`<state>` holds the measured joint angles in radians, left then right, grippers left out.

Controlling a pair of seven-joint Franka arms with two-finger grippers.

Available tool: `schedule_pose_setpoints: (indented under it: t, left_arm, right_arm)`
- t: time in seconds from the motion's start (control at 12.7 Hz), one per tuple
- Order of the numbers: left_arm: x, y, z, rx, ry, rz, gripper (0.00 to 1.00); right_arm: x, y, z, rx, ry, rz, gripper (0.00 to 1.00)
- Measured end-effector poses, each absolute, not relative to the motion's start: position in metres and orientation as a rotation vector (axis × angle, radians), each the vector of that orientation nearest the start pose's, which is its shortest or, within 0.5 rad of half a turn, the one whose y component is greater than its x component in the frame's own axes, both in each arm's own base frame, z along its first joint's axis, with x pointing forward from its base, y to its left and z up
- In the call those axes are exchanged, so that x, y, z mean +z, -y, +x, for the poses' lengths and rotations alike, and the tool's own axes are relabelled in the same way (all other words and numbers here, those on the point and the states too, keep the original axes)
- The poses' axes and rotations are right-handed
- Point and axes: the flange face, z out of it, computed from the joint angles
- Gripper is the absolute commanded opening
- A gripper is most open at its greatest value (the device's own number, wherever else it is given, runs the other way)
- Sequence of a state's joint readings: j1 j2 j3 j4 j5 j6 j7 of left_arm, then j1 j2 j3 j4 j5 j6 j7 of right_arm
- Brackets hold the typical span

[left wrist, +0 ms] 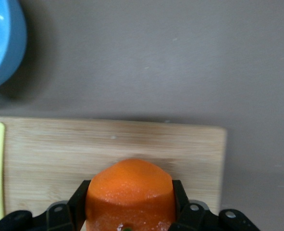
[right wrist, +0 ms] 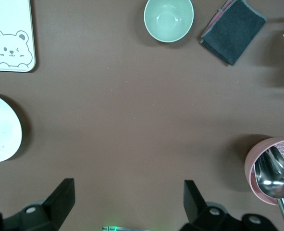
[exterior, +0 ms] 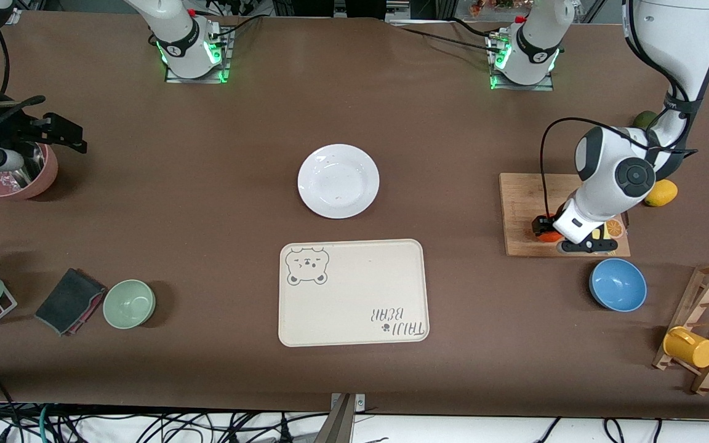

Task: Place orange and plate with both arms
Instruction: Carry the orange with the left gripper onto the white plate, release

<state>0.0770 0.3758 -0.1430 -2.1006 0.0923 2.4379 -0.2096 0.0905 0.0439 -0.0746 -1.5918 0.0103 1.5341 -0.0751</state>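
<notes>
The orange (exterior: 551, 235) is just over a wooden cutting board (exterior: 519, 209) toward the left arm's end of the table. My left gripper (exterior: 545, 228) is lifting away from it, shut on the orange. In the left wrist view the orange (left wrist: 129, 190) fills the gap between the black fingers (left wrist: 79, 198). The white plate (exterior: 338, 181) lies alone mid-table, and its edge also shows in the right wrist view as plate (right wrist: 0, 127). My right gripper (exterior: 62, 132) hangs open beside a pink bowl, its gripper (right wrist: 128, 197) holding nothing.
A cream bear-print tray (exterior: 352, 292) lies nearer the camera than the plate. A blue bowl (exterior: 618, 284), a yellow fruit (exterior: 661, 192) and a mug rack (exterior: 708, 326) surround the board. A pink bowl (exterior: 16, 178), green bowl (exterior: 129, 303) and dark cloth (exterior: 70, 300) sit at the right arm's end.
</notes>
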Motion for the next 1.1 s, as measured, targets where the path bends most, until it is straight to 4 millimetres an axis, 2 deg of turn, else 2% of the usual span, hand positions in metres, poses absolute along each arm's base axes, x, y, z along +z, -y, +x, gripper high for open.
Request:
schedule_pose_setpoints:
  t: [0.08, 0.24, 0.47, 0.63, 0.71, 0.87, 0.95, 1.1]
  left_arm:
    - [0.250, 0.065, 0.584, 0.052, 0.180, -3.138, 0.23]
    - [0.273, 0.139, 0.584, 0.029, 0.311, -3.171, 0.23]
    - [0.304, 0.263, 0.564, 0.003, 0.541, -3.221, 0.22]
    - [0.314, 0.344, 0.546, 0.010, 0.655, -3.243, 0.21]
    - [0.313, 0.383, 0.534, 0.035, 0.700, -3.250, 0.21]
    - [0.290, 0.452, 0.502, 0.121, 0.737, -3.247, 0.21]
    - [0.273, 0.479, 0.486, 0.161, 0.734, -3.237, 0.22]
    - [0.238, 0.514, 0.460, 0.207, 0.711, -3.209, 0.25]
  right_arm:
    - [0.587, -0.011, 0.561, 0.158, 0.142, -3.124, 1.00]
    - [0.587, -0.011, 0.561, 0.158, 0.142, -3.124, 1.00]
    - [0.587, -0.011, 0.561, 0.158, 0.142, -3.125, 1.00]
    - [0.587, -0.011, 0.561, 0.158, 0.142, -3.125, 1.00]
    - [0.587, -0.011, 0.561, 0.158, 0.142, -3.125, 1.00]
    - [0.587, -0.011, 0.561, 0.158, 0.142, -3.125, 1.00]
    - [0.587, -0.011, 0.561, 0.158, 0.142, -3.125, 1.00]
    - [0.587, -0.011, 0.561, 0.158, 0.142, -3.125, 1.00]
